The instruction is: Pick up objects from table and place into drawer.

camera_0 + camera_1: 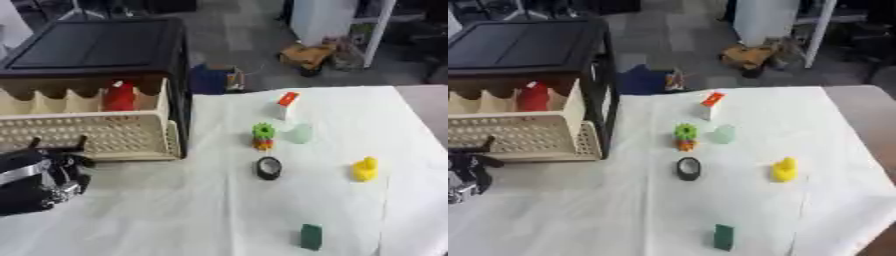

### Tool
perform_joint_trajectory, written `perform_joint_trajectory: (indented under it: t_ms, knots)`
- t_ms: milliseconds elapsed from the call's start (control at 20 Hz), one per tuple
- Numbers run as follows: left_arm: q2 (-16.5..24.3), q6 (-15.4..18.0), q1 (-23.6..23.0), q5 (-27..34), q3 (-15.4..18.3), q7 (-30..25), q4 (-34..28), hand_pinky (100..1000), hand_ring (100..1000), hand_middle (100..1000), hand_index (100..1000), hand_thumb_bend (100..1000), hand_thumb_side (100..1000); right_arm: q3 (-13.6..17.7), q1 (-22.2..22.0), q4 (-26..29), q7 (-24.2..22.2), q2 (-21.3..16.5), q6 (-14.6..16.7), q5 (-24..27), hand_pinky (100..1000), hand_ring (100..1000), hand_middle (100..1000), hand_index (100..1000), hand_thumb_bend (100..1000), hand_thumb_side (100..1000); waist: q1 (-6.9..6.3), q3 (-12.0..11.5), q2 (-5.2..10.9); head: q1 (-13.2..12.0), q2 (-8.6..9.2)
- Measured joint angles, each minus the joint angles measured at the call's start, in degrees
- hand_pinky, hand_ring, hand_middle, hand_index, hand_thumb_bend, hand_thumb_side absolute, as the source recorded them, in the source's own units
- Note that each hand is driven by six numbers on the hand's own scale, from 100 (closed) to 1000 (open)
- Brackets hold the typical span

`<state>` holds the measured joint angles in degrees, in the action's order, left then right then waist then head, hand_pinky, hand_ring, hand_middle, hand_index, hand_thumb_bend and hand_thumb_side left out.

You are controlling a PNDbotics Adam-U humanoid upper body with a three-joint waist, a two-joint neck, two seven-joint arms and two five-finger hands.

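The table cloth (350, 210) is white. The drawer (105, 135) is cream with a pattern of little holes in its front, and its cabinet (96, 47) is black. A red thing (121, 96) sits in the drawer. On the cloth are a yellow duck (365, 169), a black ring (269, 168), a dark green block (311, 236), a pale green thing (300, 133), a green gear toy (263, 131) with orange and red under it, and a white box (287, 106) with a red-orange top. The left hand (48, 180) is black and silver.
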<state>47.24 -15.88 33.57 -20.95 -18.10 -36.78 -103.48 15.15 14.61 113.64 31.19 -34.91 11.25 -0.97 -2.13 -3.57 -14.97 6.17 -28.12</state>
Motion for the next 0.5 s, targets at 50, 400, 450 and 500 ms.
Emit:
perform_joint_trajectory:
  t_ms: [50, 400, 450, 500]
  knots:
    - [-0.3, -0.1, 0.3, 0.0, 0.0, 0.1, 0.7, 413, 693, 686, 953, 100, 1000, 0.0, 0.0, 0.0, 0.0, 0.0, 0.0, 0.0, 560, 606, 656, 866, 100, 1000, -0.05, 0.0, 0.00, 0.0, 0.01]
    - [-1.7, -0.2, 2.6, 0.3, 0.0, 1.2, 3.2, 410, 686, 686, 955, 100, 1000, 0.0, 0.0, 0.0, -0.1, 0.0, 0.0, 0.0, 560, 605, 656, 866, 100, 1000, -0.29, 0.2, -0.01, 0.0, 0.08]
    - [-2.0, -0.2, 2.8, 0.3, 0.0, 1.3, 3.5, 410, 684, 687, 954, 100, 1000, 0.0, 0.0, 0.0, -0.1, 0.0, -0.1, 0.0, 560, 605, 656, 866, 100, 1000, -0.35, 0.3, -0.03, 0.0, 0.12]
    - [-2.1, -0.1, 3.0, 0.5, 0.0, 1.5, 3.8, 410, 684, 689, 953, 100, 1000, 0.0, 0.0, 0.0, -0.1, 0.0, -0.1, 0.0, 560, 604, 656, 866, 100, 1000, -0.42, 0.4, -0.08, 0.0, 0.22]
